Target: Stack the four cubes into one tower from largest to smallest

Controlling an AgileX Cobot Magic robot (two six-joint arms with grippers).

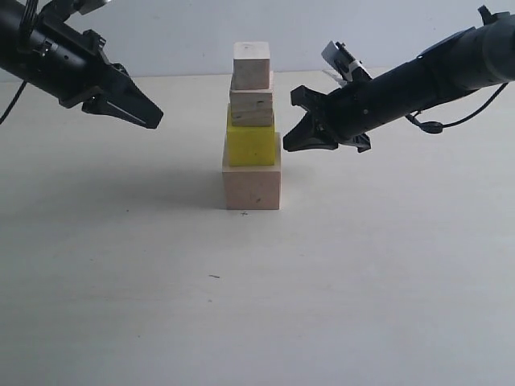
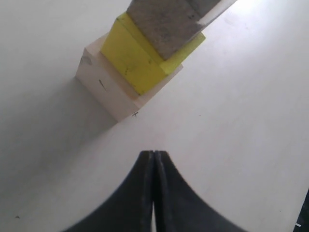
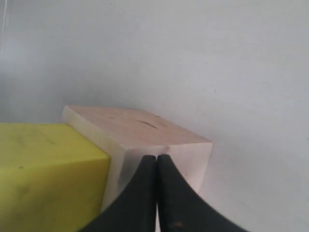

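Note:
The tower stands mid-table in the exterior view: a large pale pinkish cube (image 1: 252,185) at the base, the yellow cube (image 1: 250,145) on it, then the grained light-wood cube (image 1: 252,103), and a small pale cube (image 1: 252,64) on top. My left gripper (image 1: 154,120) hangs shut and empty to the tower's left, apart from it. My right gripper (image 1: 287,147) is shut and empty close to the tower's right side, level with the yellow cube. The left wrist view shows shut jaws (image 2: 154,152) short of the pale base (image 2: 104,84). The right wrist view shows shut jaws (image 3: 157,157) at the base cube's (image 3: 145,128) corner.
The pale table (image 1: 362,281) stretches around the tower, with a plain wall behind it. A cable hangs from the right arm (image 1: 451,72). The left arm (image 1: 56,56) reaches in from the upper left.

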